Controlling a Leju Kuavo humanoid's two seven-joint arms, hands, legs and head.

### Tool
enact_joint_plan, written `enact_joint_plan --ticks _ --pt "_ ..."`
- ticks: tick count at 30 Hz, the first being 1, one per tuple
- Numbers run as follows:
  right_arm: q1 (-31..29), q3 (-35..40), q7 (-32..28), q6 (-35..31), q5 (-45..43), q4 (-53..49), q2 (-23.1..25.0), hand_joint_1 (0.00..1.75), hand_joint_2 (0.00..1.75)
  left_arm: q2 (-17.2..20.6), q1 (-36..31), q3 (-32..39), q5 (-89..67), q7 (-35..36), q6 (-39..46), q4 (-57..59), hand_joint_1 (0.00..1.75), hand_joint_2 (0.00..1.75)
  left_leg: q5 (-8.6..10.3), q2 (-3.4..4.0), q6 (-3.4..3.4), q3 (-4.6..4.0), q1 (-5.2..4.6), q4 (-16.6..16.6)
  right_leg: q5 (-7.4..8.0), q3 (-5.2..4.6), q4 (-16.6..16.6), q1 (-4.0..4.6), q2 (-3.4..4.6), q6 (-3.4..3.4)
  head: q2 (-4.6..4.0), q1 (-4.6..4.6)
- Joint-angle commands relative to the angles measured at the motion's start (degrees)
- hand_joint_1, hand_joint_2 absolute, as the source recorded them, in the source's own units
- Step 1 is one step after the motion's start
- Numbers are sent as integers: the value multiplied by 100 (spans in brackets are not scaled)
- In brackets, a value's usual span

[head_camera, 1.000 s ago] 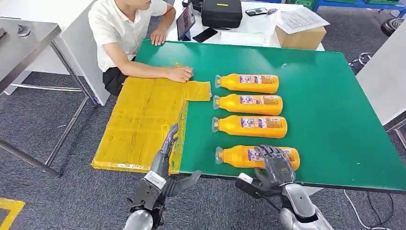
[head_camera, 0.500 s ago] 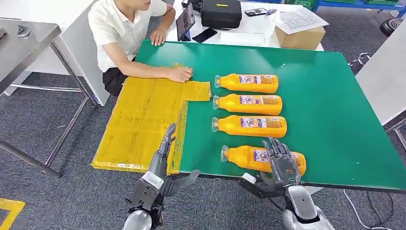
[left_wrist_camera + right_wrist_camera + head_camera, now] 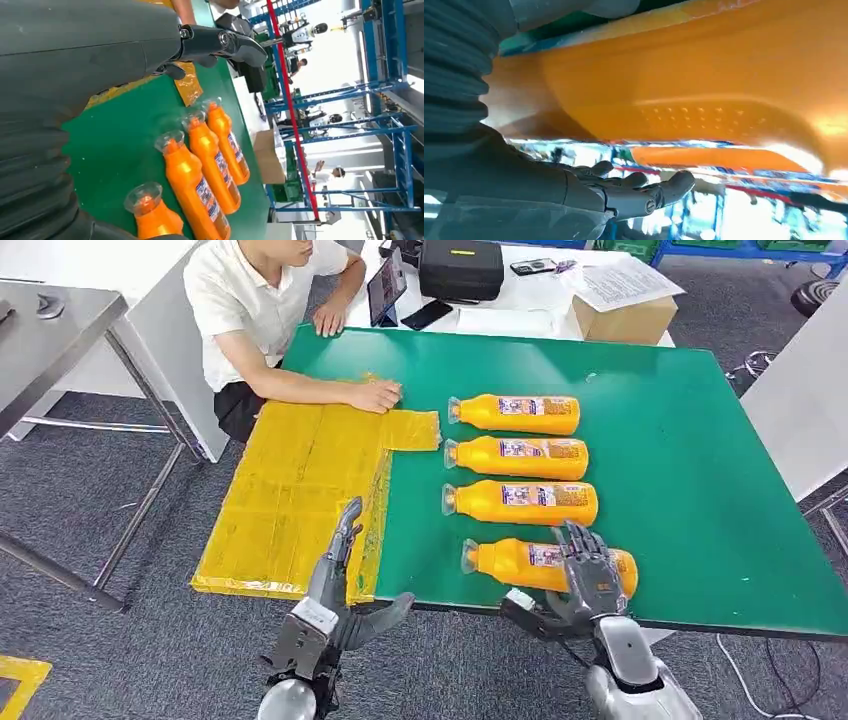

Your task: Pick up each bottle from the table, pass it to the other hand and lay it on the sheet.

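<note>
Head view, right hand: our right hand (image 3: pixel 590 575) lies over the nearest bottle (image 3: pixel 545 567) at the table's (image 3: pixel 700 490) front edge, fingers draped across its body. We cannot tell whether they grip it or merely rest on it.
Head view, left hand: our left hand (image 3: pixel 335 585) holds nothing, fingers stretched out over the near corner of the yellow sheet (image 3: pixel 290 490).
Head view, risk: the bottle lies so near the edge that we judge a loose grasp could roll it off onto the floor.
Left wrist view, bottles: three more bottles (image 3: pixel 210 165) lie side by side, near our target; a sideways drag could knock the closest one.
Right wrist view, contact: the orange body (image 3: pixel 704 85) sits against our palm, fingers (image 3: pixel 644 192) stretched past it, not curled, so we fear a slip on lifting.
Head view, person: a person's hand (image 3: pixel 376 395) rests on the sheet's far corner, where a placement could collide.
</note>
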Motion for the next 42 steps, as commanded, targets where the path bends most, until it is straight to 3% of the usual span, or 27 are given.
enact_joint_plan --ticks 1,2,3,8,12,16,20,23,24,26,27,29,31,34,35,37,42 --pt "-104 -277 433 930 -175 1087 109 7 175 114 -61 18 57 54 5 60 0 175 2 -14 -10 6 8 -5 -5 11 -10 8 -10 -13 0 2" --pt "-103 -291 461 1073 -219 1158 60 138 175 121 -71 14 61 58 0 64 0 175 2 -12 -12 2 10 -6 -7 7 -11 10 -8 -20 0 0" --pt "-101 -368 519 1201 -281 1327 44 175 175 119 -83 21 69 67 1 76 0 175 0 -12 -8 7 7 -7 -9 12 -12 7 -8 -15 0 0" --pt "-16 -731 476 1372 -624 1874 -57 175 175 134 -190 17 93 74 -24 162 0 175 1 -33 -5 44 12 -9 -14 50 -29 11 -30 -13 0 0" --pt "196 -772 333 1362 -712 1658 -139 175 175 146 -159 19 101 79 -35 112 0 175 4 -50 -2 59 18 -13 -17 80 -49 15 -46 -11 0 2" --pt "490 -892 -597 2055 -1806 1292 -208 175 175 210 -230 -28 240 28 -174 201 0 175 6 -66 4 72 25 -21 -13 110 -78 19 -60 -14 0 5" --pt "799 -860 -1671 2340 -3075 685 -245 175 175 246 -297 -49 345 -89 -237 252 0 175 -16 -50 21 114 42 -12 -15 161 -104 36 -49 -10 0 4" --pt "827 -798 -1588 2360 -3103 510 -212 175 175 248 -299 -52 347 -90 -242 248 0 175 -39 -20 14 132 75 -2 -37 194 -132 55 -29 -12 0 9" --pt "863 -817 -1816 2405 -3312 395 -183 175 175 228 -290 -33 381 -90 -239 247 0 175 -57 6 13 158 82 -2 -72 221 -139 59 -14 -16 0 9" --pt "932 -778 -2259 2465 -3821 -128 49 175 175 110 -281 59 636 51 -250 374 0 175 -46 2 -5 118 83 -19 -50 178 -155 67 -18 -24 0 13" --pt "915 -700 -2340 2348 -3839 -355 149 175 175 61 -280 74 748 114 -268 432 0 175 -73 46 3 165 80 -8 -60 214 -145 70 3 -18 0 9" --pt "839 -542 -2249 2300 -3869 -626 294 175 175 30 -293 33 895 174 -297 532 0 175 -63 59 0 144 74 -21 -47 181 -145 65 21 -27 0 15" --pt "783 -466 -2523 2341 -4219 -871 416 175 175 -11 -302 32 1391 546 -441 709 0 175 -78 91 -4 148 71 -21 -42 175 -138 68 54 -30 0 11" --pt "602 -298 -2691 2328 -4463 -1302 607 175 175 2 -425 -148 1798 771 -464 1237 0 175 -128 143 -8 224 80 -12 -59 251 -136 78 95 -16 0 7" --pt "467 -176 -2648 2305 -4506 -1350 600 175 175 26 -477 -312 1895 722 -566 1382 0 175 -111 135 -11 181 76 -15 -45 207 -131 73 89 -14 0 7" --pt "348 -138 -2600 2246 -4553 -1335 595 175 175 13 -496 -464 1877 659 -542 1436 0 175 -137 133 -7 233 90 -12 -53 265 -127 85 95 -9 0 9" --pt "367 -156 -2655 2185 -4599 -1258 563 175 175 51 -512 -529 1869 666 -511 1375 0 175 -123 115 -15 175 87 -12 -35 256 -108 81 83 -14 0 4"
